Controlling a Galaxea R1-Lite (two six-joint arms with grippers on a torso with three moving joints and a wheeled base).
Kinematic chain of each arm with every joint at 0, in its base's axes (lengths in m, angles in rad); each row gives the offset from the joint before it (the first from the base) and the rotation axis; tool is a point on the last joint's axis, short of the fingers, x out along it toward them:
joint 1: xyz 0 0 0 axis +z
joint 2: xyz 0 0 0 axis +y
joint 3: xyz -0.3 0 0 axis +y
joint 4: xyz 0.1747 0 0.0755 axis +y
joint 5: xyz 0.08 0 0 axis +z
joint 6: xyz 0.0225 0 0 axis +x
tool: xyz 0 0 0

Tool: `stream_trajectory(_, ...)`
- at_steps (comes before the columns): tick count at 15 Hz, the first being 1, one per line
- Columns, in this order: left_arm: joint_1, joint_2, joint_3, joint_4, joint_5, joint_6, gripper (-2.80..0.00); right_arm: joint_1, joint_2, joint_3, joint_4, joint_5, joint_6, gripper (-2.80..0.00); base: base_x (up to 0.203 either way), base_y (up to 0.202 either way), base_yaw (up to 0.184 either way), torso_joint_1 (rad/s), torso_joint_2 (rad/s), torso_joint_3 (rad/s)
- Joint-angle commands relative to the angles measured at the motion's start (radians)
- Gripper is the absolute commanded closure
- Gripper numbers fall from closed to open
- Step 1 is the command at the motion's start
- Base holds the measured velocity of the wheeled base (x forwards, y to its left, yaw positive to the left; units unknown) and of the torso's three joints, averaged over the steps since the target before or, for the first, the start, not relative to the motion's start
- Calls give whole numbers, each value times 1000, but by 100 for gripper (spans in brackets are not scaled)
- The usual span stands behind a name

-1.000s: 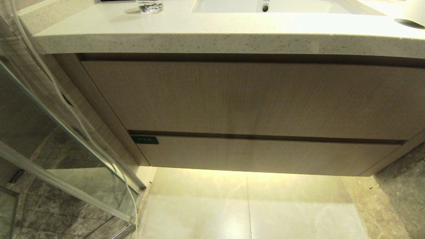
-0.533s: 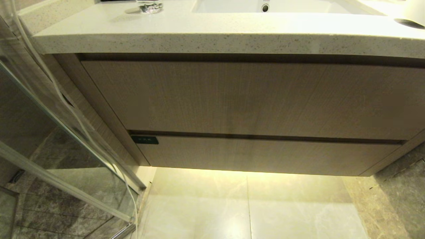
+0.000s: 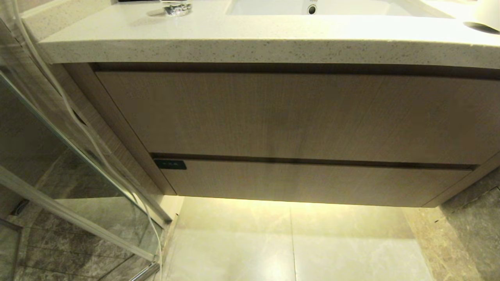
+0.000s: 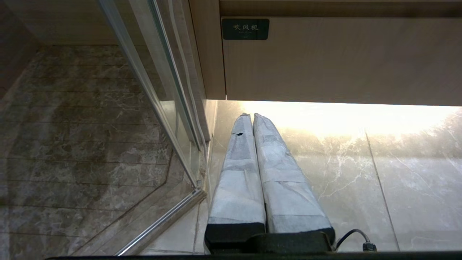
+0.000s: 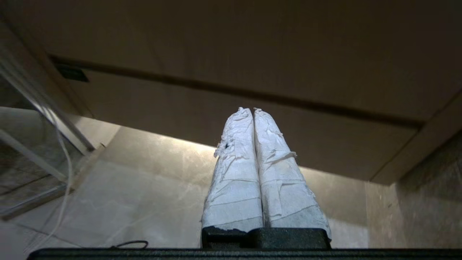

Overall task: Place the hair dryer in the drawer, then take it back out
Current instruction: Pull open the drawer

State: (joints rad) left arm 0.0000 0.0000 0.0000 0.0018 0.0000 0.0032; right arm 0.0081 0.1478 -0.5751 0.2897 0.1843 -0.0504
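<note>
My left gripper (image 4: 251, 117) and right gripper (image 5: 251, 111) hang low over the floor tiles (image 3: 293, 242), each with fingers pressed together, holding nothing. Beyond them the drawer (image 3: 312, 181) sits fully closed under the taller front (image 3: 293, 113). With no handle, my fingers could slip off its edge. I cannot see the hair dryer.

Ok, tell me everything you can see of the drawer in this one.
The drawer is the wide, shallow lower front of the vanity, light wood-grain, with no handle. A small dark tag with pale characters sits at its upper left corner. It is shut, flush under the taller front, a dark gap between them; its inside is hidden. Warm light glows on the floor beneath it. Nothing touches it: the left gripper and right gripper, both closed and empty, point toward it from below.
</note>
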Motion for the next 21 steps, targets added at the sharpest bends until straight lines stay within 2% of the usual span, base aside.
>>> stream_trajectory(1,0,0,0,0,0,0,0,2,255,-353,172,76,-1,0,0,0,0,0,0,0)
stream_trajectory(3,0,0,0,0,0,0,0,2,397,-611,389,207,-3,0,0,0,0,0,0,0)
stream_trajectory(4,0,0,0,0,0,0,0,1,467,-723,530,304,-4,0,0,0,0,0,0,0)
stream_trajectory(5,0,0,0,0,0,0,0,2,534,-808,694,447,-5,0,0,0,0,0,0,0)
stream_trajectory(6,0,0,0,0,0,0,0,3,587,-850,806,571,-7,0,0,0,0,0,0,0)
stream_trajectory(7,0,0,0,0,0,0,0,8,626,-875,884,660,-11,0,0,0,0,0,0,0)
stream_trajectory(8,0,0,0,0,0,0,0,21,671,-878,904,716,-12,0,0,0,0,0,0,0)
stream_trajectory(10,0,0,0,0,0,0,0,48,760,-870,935,774,-14,0,0,0,0,0,0,0)
stream_trajectory(12,0,0,0,0,0,0,0,166,817,-862,1027,755,-15,0,0,0,0,0,0,0)
stream_trajectory(13,0,0,0,0,0,0,0,219,870,-859,1057,692,-19,0,0,0,0,0,0,0)
stream_trajectory(15,0,0,0,0,0,0,0,240,988,-852,1078,605,-57,0,0,0,0,0,0,0)
stream_trajectory(16,0,0,0,0,0,0,0,256,1042,-849,1075,573,-113,0,0,0,0,0,0,0)
stream_trajectory(18,0,0,0,0,0,0,0,288,1110,-842,1060,450,-292,0,0,0,0,0,0,0)
stream_trajectory(19,0,0,0,0,0,0,0,291,1121,-832,1054,430,-395,0,0,0,0,0,0,0)
stream_trajectory(21,0,0,0,0,0,0,0,291,1158,-799,1039,357,-662,0,0,0,0,0,0,0)
